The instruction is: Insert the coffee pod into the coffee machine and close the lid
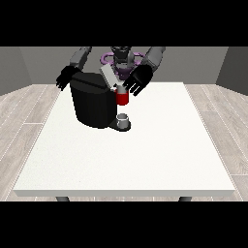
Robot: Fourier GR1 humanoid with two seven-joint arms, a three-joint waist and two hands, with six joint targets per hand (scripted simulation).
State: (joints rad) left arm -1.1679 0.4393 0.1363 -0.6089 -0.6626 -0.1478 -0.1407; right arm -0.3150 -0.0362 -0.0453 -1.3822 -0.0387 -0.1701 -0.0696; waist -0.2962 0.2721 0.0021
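White table point(145, 160) bears unlabelled black coffee machine point(92, 104), lid point(108, 76) raised.

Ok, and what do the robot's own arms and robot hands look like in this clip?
Both arms are grey, rounded segments reaching forward from a dark torso with a purple ring. Each ends in a black robot hand, one at the view's left and one at the view's right. No cables, markings or sleeves are visible.
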